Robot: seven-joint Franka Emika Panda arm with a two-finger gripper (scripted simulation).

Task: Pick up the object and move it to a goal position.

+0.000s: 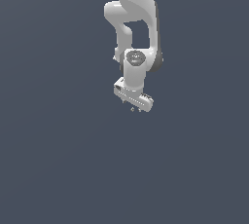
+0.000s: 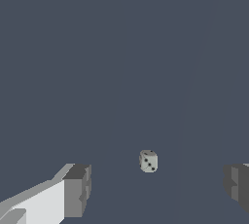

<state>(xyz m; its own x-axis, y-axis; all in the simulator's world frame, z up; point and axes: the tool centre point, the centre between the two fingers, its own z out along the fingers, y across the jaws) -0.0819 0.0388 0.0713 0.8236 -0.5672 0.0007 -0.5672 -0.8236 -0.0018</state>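
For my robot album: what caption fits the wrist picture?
Open gripper hovers over a small die, not holding it.

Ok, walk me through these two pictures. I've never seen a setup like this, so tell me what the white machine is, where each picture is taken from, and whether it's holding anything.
Both pictures are renders from a simulator, not photographs. The white machine in the exterior view is a robot arm with a two-fingered gripper at its tip, pointing down over a plain dark grey surface. That picture comes from a camera standing off the arm.

The other picture comes from a camera on the arm's wrist, looking past the gripper. The two dark blocks at its lower edge are the fingertips, set wide apart, so the gripper is open and holds nothing. Between them, further off, a small white die with black pips lies on the surface. That is the object to be picked up. It shows only as a tiny speck in the exterior view.
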